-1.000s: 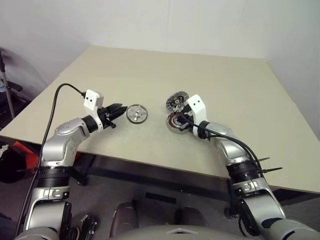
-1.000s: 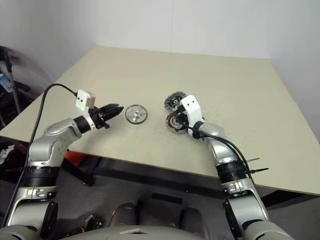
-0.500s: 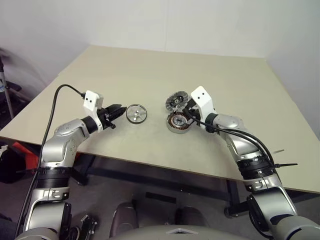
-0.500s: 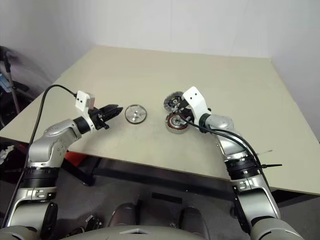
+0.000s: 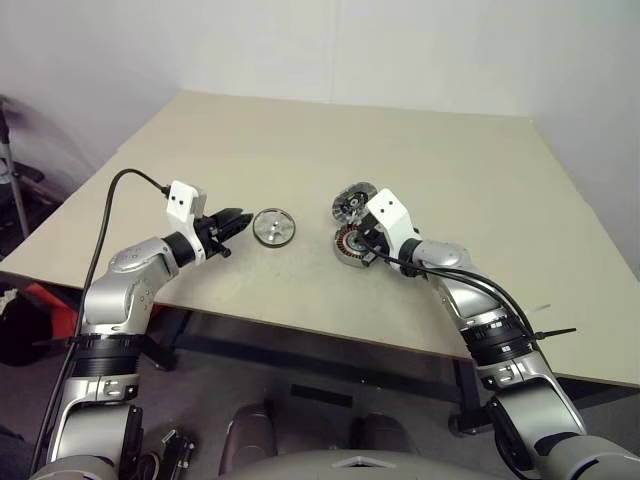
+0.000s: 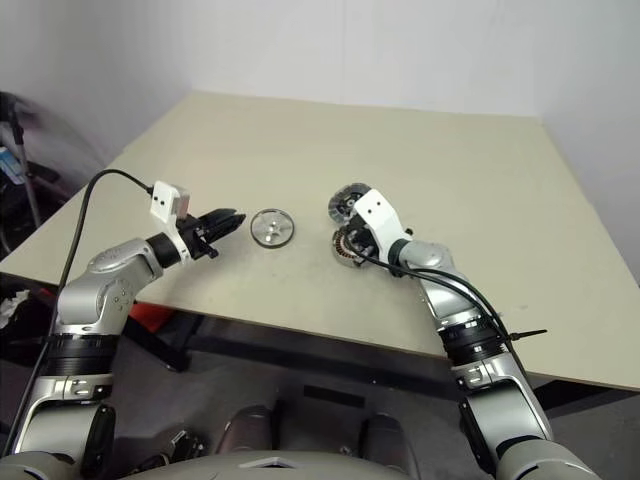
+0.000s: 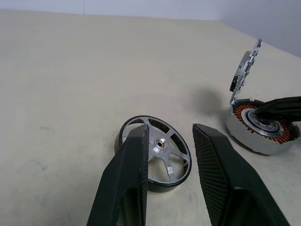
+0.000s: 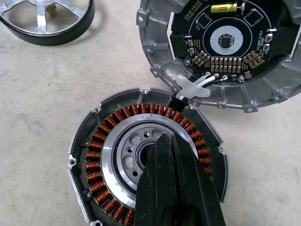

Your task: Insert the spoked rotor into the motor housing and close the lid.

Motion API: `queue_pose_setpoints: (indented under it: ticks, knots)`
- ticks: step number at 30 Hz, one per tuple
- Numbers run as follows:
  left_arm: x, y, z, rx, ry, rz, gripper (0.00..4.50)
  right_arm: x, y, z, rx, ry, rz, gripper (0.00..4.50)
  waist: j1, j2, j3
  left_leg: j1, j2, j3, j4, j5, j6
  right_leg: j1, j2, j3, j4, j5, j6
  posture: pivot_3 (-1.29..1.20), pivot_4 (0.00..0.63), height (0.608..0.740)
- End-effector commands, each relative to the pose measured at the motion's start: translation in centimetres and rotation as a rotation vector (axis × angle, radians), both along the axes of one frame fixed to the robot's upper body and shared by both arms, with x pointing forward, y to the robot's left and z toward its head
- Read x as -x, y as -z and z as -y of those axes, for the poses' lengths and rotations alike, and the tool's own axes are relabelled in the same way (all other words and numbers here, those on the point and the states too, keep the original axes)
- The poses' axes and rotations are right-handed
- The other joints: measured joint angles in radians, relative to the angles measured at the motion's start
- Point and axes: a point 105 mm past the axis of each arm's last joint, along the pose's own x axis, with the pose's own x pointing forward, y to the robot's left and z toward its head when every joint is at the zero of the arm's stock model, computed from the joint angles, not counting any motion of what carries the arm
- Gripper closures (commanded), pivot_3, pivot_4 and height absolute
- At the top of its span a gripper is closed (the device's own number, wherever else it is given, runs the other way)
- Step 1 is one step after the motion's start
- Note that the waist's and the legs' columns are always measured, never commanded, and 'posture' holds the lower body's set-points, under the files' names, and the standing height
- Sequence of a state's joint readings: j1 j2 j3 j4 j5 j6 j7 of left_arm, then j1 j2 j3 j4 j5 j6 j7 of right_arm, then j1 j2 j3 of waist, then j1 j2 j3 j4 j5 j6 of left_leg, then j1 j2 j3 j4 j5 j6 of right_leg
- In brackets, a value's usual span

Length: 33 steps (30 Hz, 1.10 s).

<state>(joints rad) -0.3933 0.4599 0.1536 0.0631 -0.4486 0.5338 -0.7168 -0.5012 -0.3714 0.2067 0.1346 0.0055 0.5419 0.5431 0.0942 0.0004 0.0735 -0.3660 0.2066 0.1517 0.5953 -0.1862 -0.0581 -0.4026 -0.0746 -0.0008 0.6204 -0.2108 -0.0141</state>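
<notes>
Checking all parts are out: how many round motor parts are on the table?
3: the spoked rotor lies before the left gripper; the motor housing under the shut right gripper; the lid open behind it.

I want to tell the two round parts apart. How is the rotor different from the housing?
The rotor is a shiny spoked wheel with open gaps; the housing has a ring of copper windings inside. The rotor lies alone in front of the open left pincer; the housing has the shut right pincer over its centre and the lid joined at its edge. Both are round and lie flat on the table.
</notes>
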Motion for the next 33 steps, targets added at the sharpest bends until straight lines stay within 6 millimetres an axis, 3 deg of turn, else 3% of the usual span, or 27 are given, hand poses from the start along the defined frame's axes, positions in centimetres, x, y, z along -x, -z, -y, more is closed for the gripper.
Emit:
queue_pose_setpoints:
  ticks: [1, 5, 9, 13, 20, 22, 33]
  knots:
    - [-0.1, -1.7, -0.1, 0.001, 0.005, 0.06, 2.92, -0.7, -1.7, 0.8, -0.007, 0.027, 0.045, 4.48, 0.0, 0.0, 0.0, 0.0, 0.0, 0.0, 0.0, 0.0, 0.0, 0.0, 0.0, 0.0, 0.0, 0.0, 0.0, 0.0, 0.0, 0.74]
    - [-0.2, -1.7, 0.1, 0.004, 0.011, 0.06, 2.92, -0.6, -3.8, 0.2, -0.026, -0.001, 0.094, 4.48, 0.0, 0.0, 0.0, 0.0, 0.0, 0.0, 0.0, 0.0, 0.0, 0.0, 0.0, 0.0, 0.0, 0.0, 0.0, 0.0, 0.0, 0.74]
    - [-0.2, -1.7, 0.1, 0.004, 0.012, 0.06, 2.92, -0.4, -4.1, -0.2, -0.03, -0.016, 0.096, 4.48, -0.001, 0.0, 0.0, -0.001, 0.0, 0.0, 0.0, 0.0, 0.0, -0.001, 0.0, 0.0, 0.0, 0.0, 0.0, 0.0, 0.0, 0.74]
    - [-0.2, -1.7, 0.1, 0.004, 0.011, 0.06, 2.92, -0.1, -3.3, -0.4, -0.027, -0.021, 0.074, 4.48, -0.001, 0.0, 0.0, -0.001, 0.0, 0.0, 0.0, 0.0, 0.0, -0.001, 0.0, 0.0, 0.0, 0.0, 0.0, 0.0, 0.0, 0.74]
    - [-0.1, -1.7, 0.1, 0.003, 0.007, 0.061, 2.92, 0.5, 0.8, -0.7, 0.018, -0.006, -0.022, 4.48, -0.001, 0.0, 0.0, -0.001, 0.0, 0.0, 0.0, 0.0, 0.0, -0.001, 0.0, 0.0, 0.0, 0.0, 0.0, 0.0, 0.0, 0.74]
    - [-0.1, -1.7, 0.1, 0.002, 0.006, 0.061, 2.92, 0.5, 1.0, -0.6, 0.011, -0.001, -0.026, 4.48, -0.001, 0.0, 0.0, 0.0, 0.0, 0.0, 0.0, 0.0, 0.0, 0.0, 0.0, 0.0, 0.0, 0.0, 0.0, 0.0, 0.0, 0.74]
    - [0.0, -1.5, 0.3, 0.005, 0.014, 0.054, 2.92, -0.5, -3.5, -0.4, -0.034, -0.015, 0.086, 4.48, -0.001, 0.0, 0.0, 0.0, 0.0, 0.0, 0.0, 0.0, 0.0, 0.0, 0.0, 0.0, 0.001, 0.0, 0.0, 0.0, 0.0, 0.74]
